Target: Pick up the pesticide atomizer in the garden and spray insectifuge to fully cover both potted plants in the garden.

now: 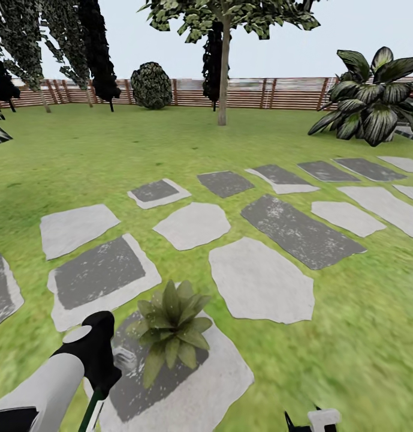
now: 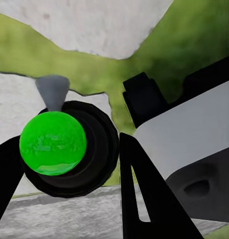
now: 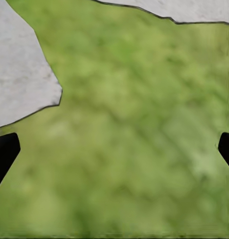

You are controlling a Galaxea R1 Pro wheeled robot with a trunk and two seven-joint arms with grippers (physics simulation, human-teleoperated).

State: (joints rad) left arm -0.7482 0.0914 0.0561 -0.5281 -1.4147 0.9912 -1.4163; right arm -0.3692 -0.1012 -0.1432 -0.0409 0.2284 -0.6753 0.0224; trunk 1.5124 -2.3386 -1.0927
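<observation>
Head view: we look down over a green lawn (image 1: pixel 80 156) crossed by grey stepping slabs (image 1: pixel 260 282), with a brown slatted wooden fence (image 1: pixel 278 93) along the far edge and trees in front of it. One potted plant (image 1: pixel 170 333), a low rosette of broad pointed green leaves, stands on the nearest slab just in front of us; its pot is hidden under the leaves. A larger plant with dark broad leaves (image 1: pixel 371 99) stands far off at the right, near the fence.

Our left arm reaches in from the lower left corner, white with a black wrist, ending just beside the potted plant. In the left wrist view the left gripper (image 2: pixel 69 184) has its two black fingers closed around the pesticide atomizer (image 2: pixel 69 147), seen end-on as a dark round body with a bright green dome and a small grey nozzle piece, held above slab and grass.

Our right gripper (image 3: pixel 114 149) hangs over bare grass in the right wrist view, its two black fingertips wide apart at the picture's edges and holding nothing.

We can read no writing, label or brand mark on the bottle, the arm or anything else.
</observation>
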